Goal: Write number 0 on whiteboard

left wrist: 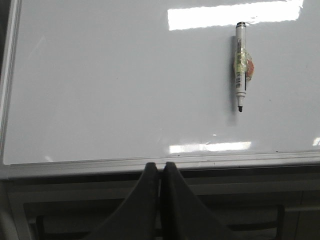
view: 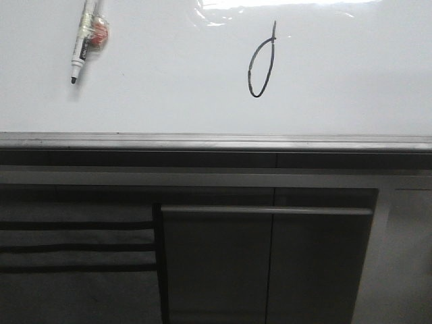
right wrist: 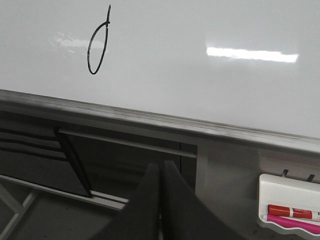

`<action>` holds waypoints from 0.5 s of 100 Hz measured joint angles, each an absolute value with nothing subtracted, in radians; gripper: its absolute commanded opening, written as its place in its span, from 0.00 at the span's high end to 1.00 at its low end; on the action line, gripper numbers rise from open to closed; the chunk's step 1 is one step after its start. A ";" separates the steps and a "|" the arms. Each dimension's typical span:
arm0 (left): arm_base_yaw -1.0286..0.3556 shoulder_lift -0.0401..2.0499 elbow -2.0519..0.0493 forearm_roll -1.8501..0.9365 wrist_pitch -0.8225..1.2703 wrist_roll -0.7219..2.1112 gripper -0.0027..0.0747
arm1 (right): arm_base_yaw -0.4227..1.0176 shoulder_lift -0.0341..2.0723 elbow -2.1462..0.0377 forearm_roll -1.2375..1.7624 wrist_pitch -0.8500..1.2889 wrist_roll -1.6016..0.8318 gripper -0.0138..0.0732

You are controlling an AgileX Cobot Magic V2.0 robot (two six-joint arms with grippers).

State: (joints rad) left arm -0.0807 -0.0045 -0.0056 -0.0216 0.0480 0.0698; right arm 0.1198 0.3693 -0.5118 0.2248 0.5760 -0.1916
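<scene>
White glossy whiteboard [view: 169, 81] is bearing the finished number 0 [view: 262, 67]; marker [view: 84, 40] is lying uncapped at far left; both arms' fingers are pressed together, holding nothing.

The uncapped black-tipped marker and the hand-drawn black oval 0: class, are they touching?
Apart. The front view shows the marker lying left of the 0, with bare glossy whiteboard between.

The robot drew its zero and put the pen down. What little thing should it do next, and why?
Probably nothing but keep both arms back. The number 0 is a closed loop on the whiteboard, the marker lies uncapped on the board, and the left gripper and right gripper are shut and empty.
</scene>
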 measured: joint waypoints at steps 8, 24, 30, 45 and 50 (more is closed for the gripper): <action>-0.081 -0.005 -0.006 -0.022 0.049 0.070 0.99 | 0.120 0.367 -0.508 0.225 0.576 -0.192 0.93; -0.081 -0.005 -0.006 -0.022 0.048 0.070 0.99 | 0.089 0.298 -0.411 0.227 0.488 -0.192 0.93; -0.081 -0.005 -0.006 -0.022 0.048 0.070 0.99 | 0.066 0.252 -0.348 0.227 0.417 -0.192 0.93; -0.081 -0.005 -0.006 -0.022 0.048 0.072 0.99 | 0.045 0.143 -0.152 0.233 0.223 -0.192 0.93; -0.081 -0.005 -0.006 -0.022 0.048 0.072 0.99 | 0.043 0.113 -0.100 0.242 0.171 -0.192 0.93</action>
